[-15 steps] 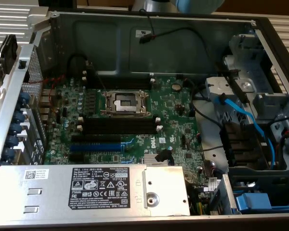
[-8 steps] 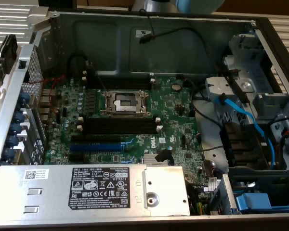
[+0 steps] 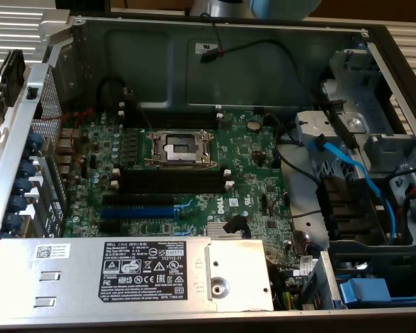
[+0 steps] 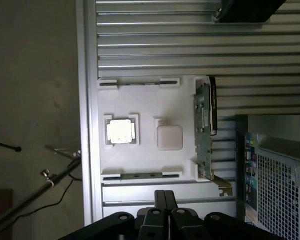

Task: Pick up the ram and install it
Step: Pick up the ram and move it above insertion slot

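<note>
A thin ram stick stands on edge in a clip holder of the white tray, on the side closest to my gripper. A second stick like it stands in the holder on the tray's far side. My gripper hangs above the ribbed metal table beside the tray, shut with nothing between its fingers and clear of the ram. In the exterior view, the open computer case holds the green motherboard with its long black memory slots bare.
The tray also holds a bright square chip, a white block and a green card with a metal bracket. The case's perforated wall stands beside the tray. The board has a CPU socket, a blue slot, the power supply and blue cables.
</note>
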You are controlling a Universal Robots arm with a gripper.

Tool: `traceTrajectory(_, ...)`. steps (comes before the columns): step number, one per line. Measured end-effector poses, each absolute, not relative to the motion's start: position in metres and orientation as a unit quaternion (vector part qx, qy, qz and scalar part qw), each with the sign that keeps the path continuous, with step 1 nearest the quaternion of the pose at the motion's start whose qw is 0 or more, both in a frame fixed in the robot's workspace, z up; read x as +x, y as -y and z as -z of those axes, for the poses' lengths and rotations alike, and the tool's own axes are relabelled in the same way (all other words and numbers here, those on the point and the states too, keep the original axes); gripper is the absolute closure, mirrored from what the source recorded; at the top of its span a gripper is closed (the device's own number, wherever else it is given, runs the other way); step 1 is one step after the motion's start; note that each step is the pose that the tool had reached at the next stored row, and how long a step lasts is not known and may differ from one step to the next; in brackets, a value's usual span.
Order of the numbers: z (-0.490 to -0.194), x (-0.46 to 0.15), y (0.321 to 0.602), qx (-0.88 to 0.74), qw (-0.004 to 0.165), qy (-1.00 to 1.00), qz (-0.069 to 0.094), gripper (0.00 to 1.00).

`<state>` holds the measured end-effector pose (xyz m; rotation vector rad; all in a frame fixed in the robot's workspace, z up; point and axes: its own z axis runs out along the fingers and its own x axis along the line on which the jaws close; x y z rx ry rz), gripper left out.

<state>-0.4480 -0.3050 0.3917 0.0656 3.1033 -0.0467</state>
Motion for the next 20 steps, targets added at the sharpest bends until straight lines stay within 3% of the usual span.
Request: traceTrajectory(20,-0.392,-0.464,0.299,-0.09,0.02,-0.996,0.013,0.9)
